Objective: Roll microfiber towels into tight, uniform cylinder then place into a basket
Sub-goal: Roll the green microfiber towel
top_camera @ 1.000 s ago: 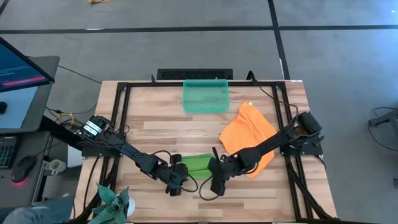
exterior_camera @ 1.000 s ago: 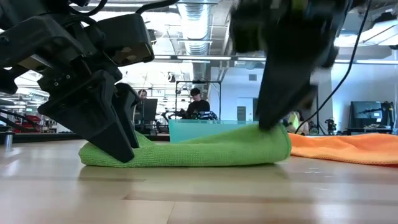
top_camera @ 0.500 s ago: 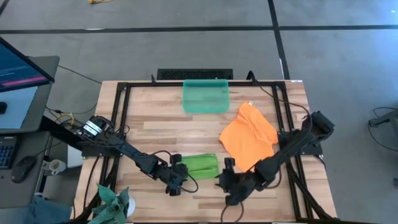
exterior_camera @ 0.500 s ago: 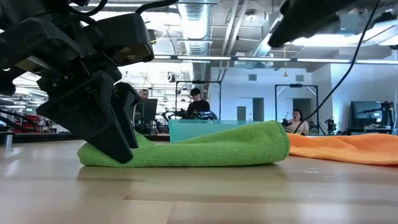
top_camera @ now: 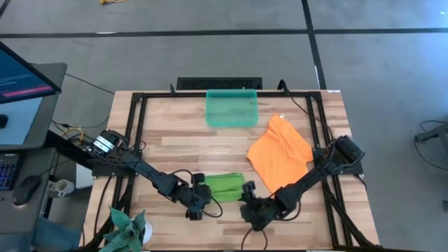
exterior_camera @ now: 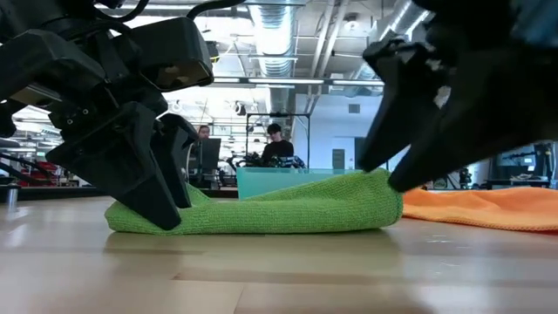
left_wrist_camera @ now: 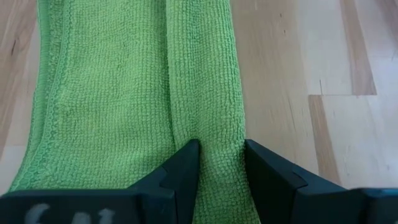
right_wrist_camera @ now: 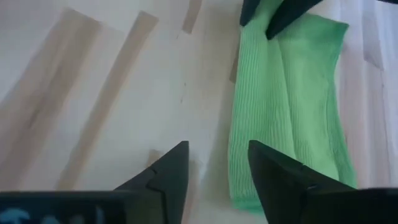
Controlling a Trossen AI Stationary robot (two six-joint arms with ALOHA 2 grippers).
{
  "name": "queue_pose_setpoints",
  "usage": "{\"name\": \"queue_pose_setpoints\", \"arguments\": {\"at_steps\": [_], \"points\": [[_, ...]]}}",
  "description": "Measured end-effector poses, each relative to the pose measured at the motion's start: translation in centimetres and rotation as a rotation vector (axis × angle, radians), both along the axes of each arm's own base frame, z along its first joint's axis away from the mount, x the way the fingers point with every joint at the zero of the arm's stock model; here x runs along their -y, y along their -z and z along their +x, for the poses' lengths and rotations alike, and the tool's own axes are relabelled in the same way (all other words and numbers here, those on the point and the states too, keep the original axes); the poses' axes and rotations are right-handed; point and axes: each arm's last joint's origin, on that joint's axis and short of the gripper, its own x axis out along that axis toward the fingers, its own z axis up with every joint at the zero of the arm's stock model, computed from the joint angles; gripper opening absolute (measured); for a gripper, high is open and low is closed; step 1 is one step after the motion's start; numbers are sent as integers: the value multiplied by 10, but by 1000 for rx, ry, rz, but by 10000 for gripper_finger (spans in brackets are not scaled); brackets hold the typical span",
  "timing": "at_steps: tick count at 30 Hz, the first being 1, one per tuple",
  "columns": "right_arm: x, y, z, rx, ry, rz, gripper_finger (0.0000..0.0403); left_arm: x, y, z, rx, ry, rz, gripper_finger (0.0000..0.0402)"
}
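A lime green ribbed microfiber towel [top_camera: 224, 185] lies at six o'clock on the pale, streaky-grained wooden table [top_camera: 182, 143]. A bright orange plain towel [top_camera: 278, 152] sits at three o'clock; a translucent teal-green plastic basket [top_camera: 232, 108] at twelve.

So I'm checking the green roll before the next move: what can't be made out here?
- Green towel: in the high view the left gripper covers its left end.
- Left gripper: pinches a fold; fingertips on either side.
- Right gripper: open; contact with the towel unclear, low view blurred.
- Basket: low view shows only a rim behind the towel.
- Orange towel: near edge under the right arm.
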Motion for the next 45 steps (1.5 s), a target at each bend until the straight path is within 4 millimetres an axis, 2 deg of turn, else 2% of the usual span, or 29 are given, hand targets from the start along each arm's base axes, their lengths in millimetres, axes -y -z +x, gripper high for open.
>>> {"name": "queue_pose_setpoints", "arguments": {"at_steps": [8, 12, 18, 23, 30, 39, 45], "points": [[23, 8, 10, -58, 106, -13, 229, 0, 0, 0, -8, 5, -7, 121], [33, 10, 15, -86, 141, 34, 230, 0, 0, 0, -10, 7, -8, 121], [43, 27, 22, -183, 194, 125, 222, 0, 1, 0, -10, 7, -8, 121], [51, 29, 24, -220, 263, 186, 212, 0, 0, 0, -4, 37, 20, 121], [60, 30, 29, -232, 337, 253, 161, 5, -7, 1, -10, 112, 95, 121], [68, 30, 32, -236, 410, 308, 77, 24, -24, -8, -94, 173, 305, 121], [68, 30, 33, -232, 407, 314, 49, 30, -22, -11, -82, 199, 340, 121]]}}
